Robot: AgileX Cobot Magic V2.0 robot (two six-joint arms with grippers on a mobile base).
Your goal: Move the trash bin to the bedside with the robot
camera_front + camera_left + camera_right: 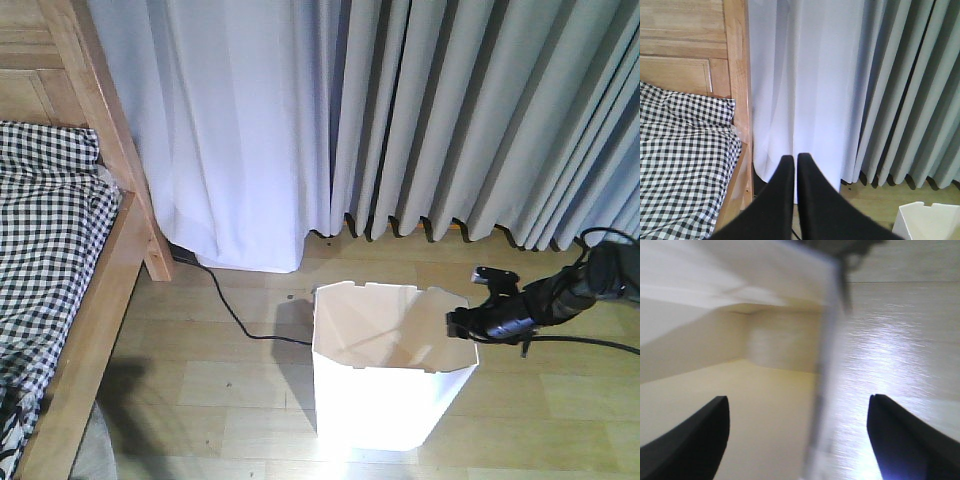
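Front view: right hand (462,322) spread wide, straddling bin (385,400) rim, lower right. Left hand (792,162) pressed together. Bin likely light, stiff, slippery; pinch rim.

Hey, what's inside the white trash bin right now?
The trash bin shows only bare cream walls, with the right gripper straddling its right rim. The front wall hides its bottom.

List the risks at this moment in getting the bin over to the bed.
1. The right pincer straddles one thin wall of the trash bin near the rim, still open; a one-sided grip could tip or flex the bin when pulled.
2. A black cable lies on the floor between the bin and the bed frame; the sliding bin could snag it.
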